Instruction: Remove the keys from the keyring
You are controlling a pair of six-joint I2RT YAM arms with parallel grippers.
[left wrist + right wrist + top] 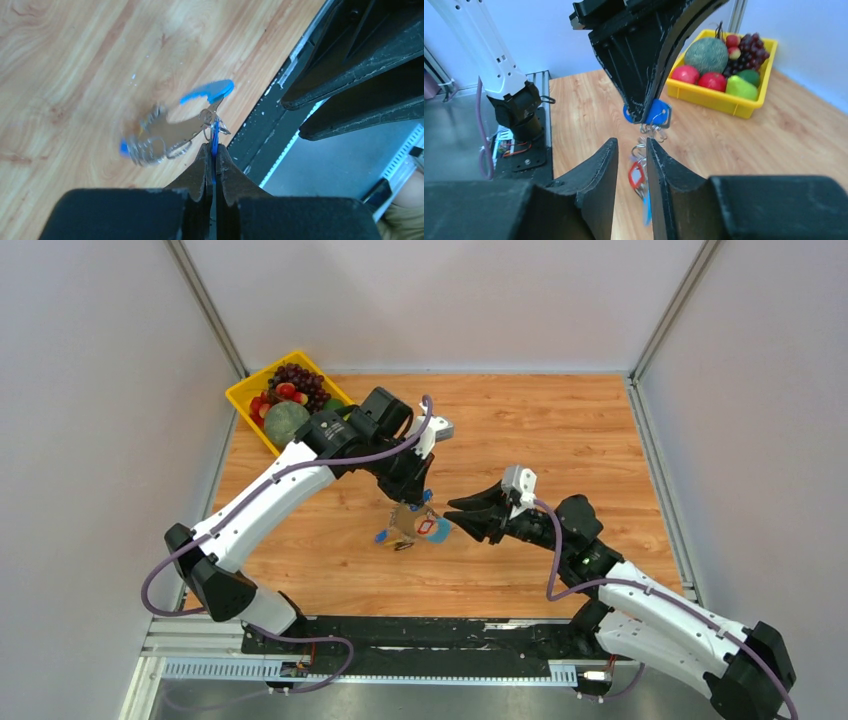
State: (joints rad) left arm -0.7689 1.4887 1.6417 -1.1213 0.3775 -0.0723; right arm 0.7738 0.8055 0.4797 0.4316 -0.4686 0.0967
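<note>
My left gripper is shut on the blue part of the keyring and holds the bunch hanging above the table. In the left wrist view, silver rings and keys dangle blurred below a blue tag. In the top view the keys hang with a red tag. My right gripper is open just right of the bunch. In the right wrist view its jaws stand apart around the hanging red tag and blue tag, not touching them, below the left gripper.
A yellow bin of fruit stands at the table's back left, and also shows in the right wrist view. The black rail with the arm bases runs along the near edge. White walls enclose the table.
</note>
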